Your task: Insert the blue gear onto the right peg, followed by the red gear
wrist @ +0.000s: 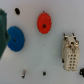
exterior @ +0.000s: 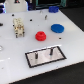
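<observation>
Step in hand: you reach for the blue gear point(exterior: 57, 28), which lies flat on the tabletop point(exterior: 15, 55), not yet lifted
End effector: not visible in either view, so you cannot tell its opening or load
Red gear point(exterior: 40, 36): near the blue one; avoid it
Right peg point(exterior: 51, 51): on the grey plate point(exterior: 55, 56); lower the hub straight down

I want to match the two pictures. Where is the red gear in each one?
Exterior view: the red gear lies on the white table, between the beige connector block and the blue gear.
Wrist view: the red gear shows again, between the blue gear and the beige connector block.
Shared landmark: the blue gear.
</observation>
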